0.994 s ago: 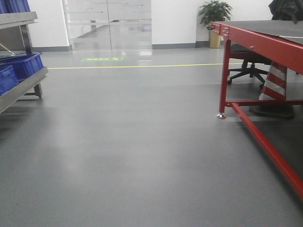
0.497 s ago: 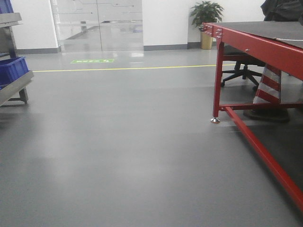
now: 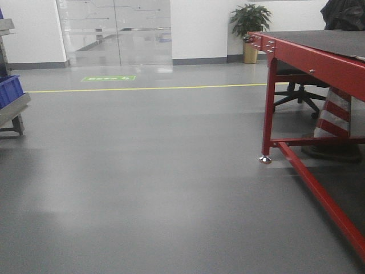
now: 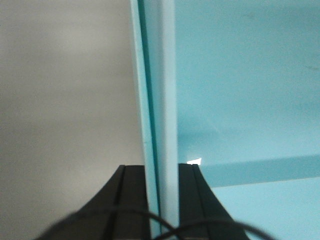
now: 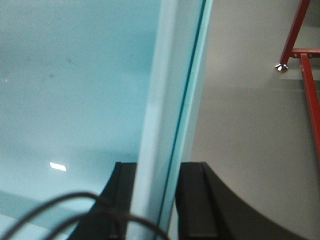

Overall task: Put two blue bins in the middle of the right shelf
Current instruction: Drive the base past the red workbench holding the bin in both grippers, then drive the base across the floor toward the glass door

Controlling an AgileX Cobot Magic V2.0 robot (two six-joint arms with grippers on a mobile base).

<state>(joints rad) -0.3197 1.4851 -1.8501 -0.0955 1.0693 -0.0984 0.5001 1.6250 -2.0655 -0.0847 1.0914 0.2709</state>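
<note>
- left gripper [image 4: 161,200]: jaws pinched on the left rim of the pale blue bin [image 4: 240,100], one finger inside the wall, one outside. Rim runs straight up toward 12 o'clock in the wrist view.
- right gripper [image 5: 159,200]: same clamp on the opposite rim, with the bin's inside at 9 o'clock and bare floor at 3 o'clock.
- A thin teal line splits the rim in both wrist views. Looks like two bins nested, so both ride together. Can't confirm the count.
- Bins are held off the floor between the two arms, below the front camera's view. Not on any shelf yet.
- Step in hand, as I judge it: base is driving the load to the shelf. Hold both clamps firm and the arms level and evenly spaced, so the rim doesn't twist or slip out.
- floor [image 3: 142,200] ahead is open grey.
- red surface [image 3: 319,57] sits at 3 o'clock, foot [image 3: 265,160] near. Risk: the right bin side clips that leg on a turn, so swing wide.
- rack [image 3: 14,108] with a dark blue bin [image 3: 10,90] at 9 o'clock, well apart.
- yellow line [image 3: 148,88] crosses farther out. Glass door [image 3: 114,31] at 11 o'clock, plant [image 3: 249,20] at 1 o'clock.
- Target right shelf is not in view, so turn slowly until it shows.
</note>
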